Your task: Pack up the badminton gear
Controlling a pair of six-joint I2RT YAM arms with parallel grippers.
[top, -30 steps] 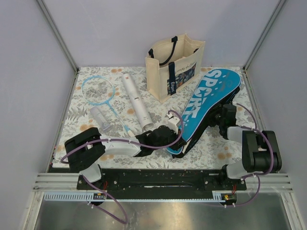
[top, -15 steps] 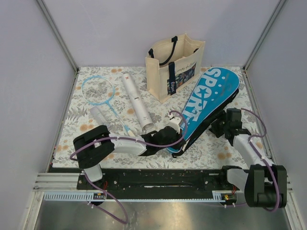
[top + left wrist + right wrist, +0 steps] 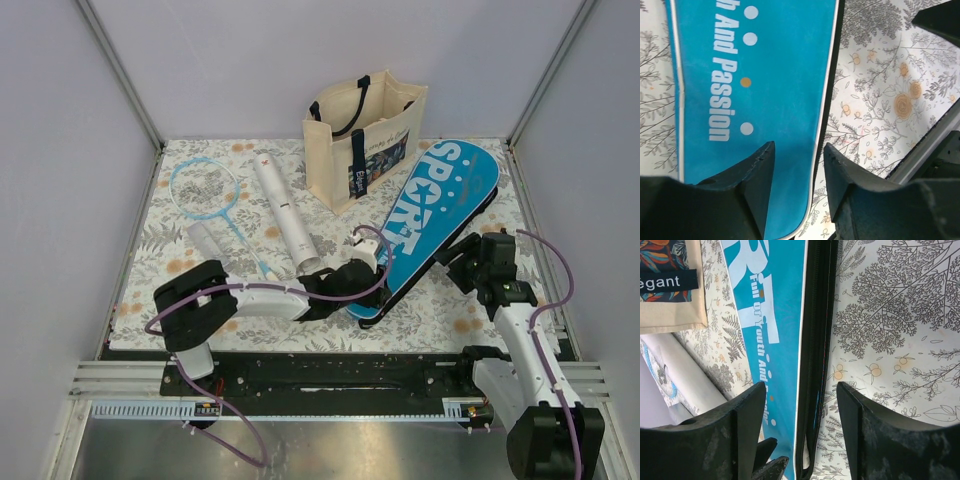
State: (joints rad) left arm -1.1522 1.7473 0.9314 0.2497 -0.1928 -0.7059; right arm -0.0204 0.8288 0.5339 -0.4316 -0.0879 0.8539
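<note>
Nearest us, our left gripper (image 3: 799,150) stands part open and empty, astride the black zipped edge of the blue case (image 3: 430,210). Our right gripper (image 3: 801,390) gapes wider over that same edge, also empty. If either closes off-centre, we judge the thin edge could slip free or drag the case. Farther left, a racket (image 3: 205,188) and the white tube (image 3: 283,210) lie unpacked.

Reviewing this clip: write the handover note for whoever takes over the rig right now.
Left gripper: open, nothing held, at the near end of the blue case.
Right gripper: open, over the case's black zipper edge.
Gear: the case lies diagonally at right; one racket and the white tube lie at left, outside it. Only one racket shows outside.
Done: one racket visibly packed.
Left: put racket and tube into the case and close it.
</note>
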